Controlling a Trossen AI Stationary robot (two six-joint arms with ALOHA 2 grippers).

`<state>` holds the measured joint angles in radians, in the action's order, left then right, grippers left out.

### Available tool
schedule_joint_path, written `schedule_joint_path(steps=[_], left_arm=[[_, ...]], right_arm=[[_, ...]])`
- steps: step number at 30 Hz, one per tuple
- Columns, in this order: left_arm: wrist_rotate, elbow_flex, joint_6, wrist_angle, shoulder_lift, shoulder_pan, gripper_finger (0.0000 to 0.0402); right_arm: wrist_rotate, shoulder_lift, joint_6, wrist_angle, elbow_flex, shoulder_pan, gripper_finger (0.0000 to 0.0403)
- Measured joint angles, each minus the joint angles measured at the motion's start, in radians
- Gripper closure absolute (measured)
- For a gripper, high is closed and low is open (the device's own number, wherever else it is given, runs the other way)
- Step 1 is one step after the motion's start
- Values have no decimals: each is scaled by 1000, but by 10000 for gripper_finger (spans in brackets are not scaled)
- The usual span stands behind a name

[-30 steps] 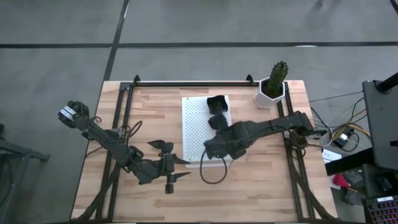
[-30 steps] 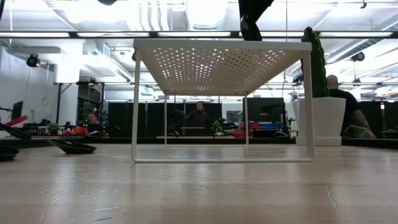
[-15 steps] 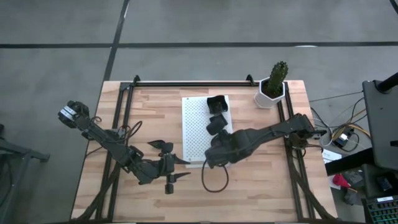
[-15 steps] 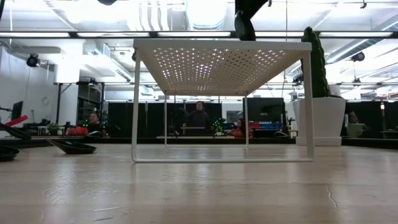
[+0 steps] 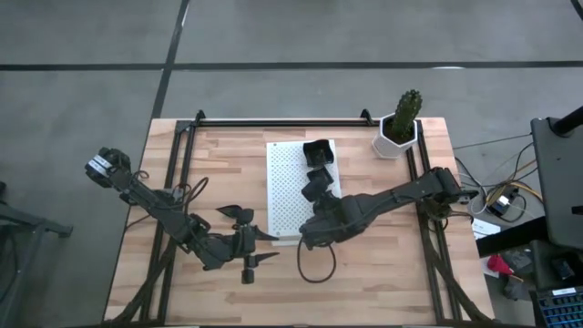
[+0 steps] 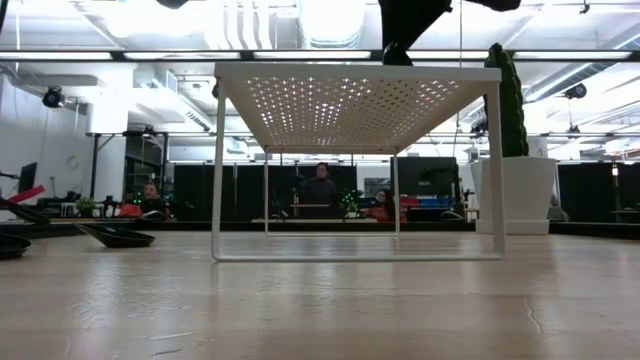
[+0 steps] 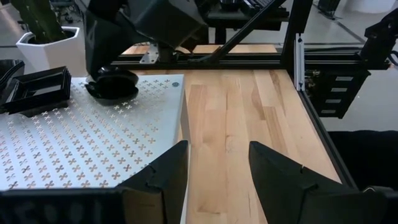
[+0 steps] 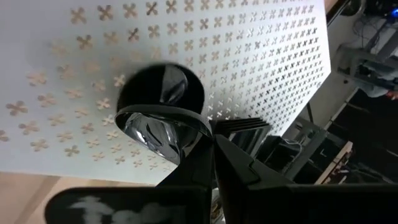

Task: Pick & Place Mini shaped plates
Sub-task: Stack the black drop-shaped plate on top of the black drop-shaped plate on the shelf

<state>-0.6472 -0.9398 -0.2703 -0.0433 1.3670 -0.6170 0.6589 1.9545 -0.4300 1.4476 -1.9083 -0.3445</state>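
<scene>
A robot's right gripper hangs over the white perforated shelf at centre frame in the high view, fingers pinched tight on the rim of a small glossy black dish. In the right wrist view that round, shiny dish hangs directly above a second dark round dish lying on the shelf's cross-punched top, so the coming set-down looks to turn on this stacking: the held dish sits nearly in line over its twin.

Toward the upper edge of the shelf a ridged square black dish rests beside another small dark one. More leaf-shaped dishes lie on the pale wooden table at lower left, just beside the left gripper, whose fingers stand apart around nothing. A potted cactus occupies the upper right corner of the tabletop.
</scene>
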Motion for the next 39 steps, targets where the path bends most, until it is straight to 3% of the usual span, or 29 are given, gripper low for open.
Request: schedule_joint_path(steps=[13, 28, 33, 37, 39], left_arm=[[0, 5, -2, -1, 0, 0, 229], [0, 5, -3, -1, 0, 0, 229], [0, 5, -1, -1, 0, 0, 229], [0, 5, 0, -1, 0, 0, 229], [0, 5, 0, -3, 0, 0, 229]], right_arm=[[-2, -1, -19, -15, 0, -2, 390], [34, 0, 7, -16, -12, -13, 314], [93, 0, 229, 5, -56, -18, 320], [24, -20, 491, -5, -66, -29, 366], [38, -34, 585, -10, -53, -50, 387]])
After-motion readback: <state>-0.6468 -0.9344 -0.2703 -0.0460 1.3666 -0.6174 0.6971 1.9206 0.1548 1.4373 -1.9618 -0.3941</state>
